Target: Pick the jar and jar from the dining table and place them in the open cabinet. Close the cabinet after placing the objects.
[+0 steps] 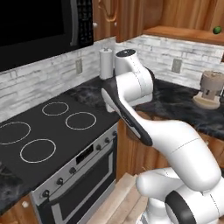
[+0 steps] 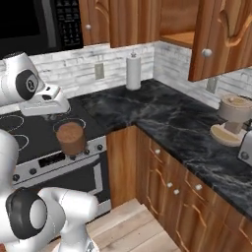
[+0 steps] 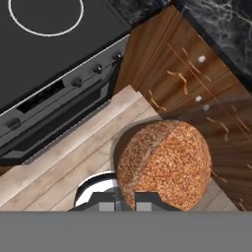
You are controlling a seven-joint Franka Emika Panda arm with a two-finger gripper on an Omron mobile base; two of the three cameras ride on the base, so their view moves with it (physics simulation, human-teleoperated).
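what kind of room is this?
A rendered home kitchen: electric stove with an oven below, black marble counter backed by white brick tile, wooden wall cabinets and a microwave overhead.

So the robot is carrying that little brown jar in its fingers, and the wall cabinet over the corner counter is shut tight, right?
Not quite. The fingers are carrying the brown jar, but the cabinet is not shut: in the right base view its door stands swung open, with the wooden shelf inside showing.
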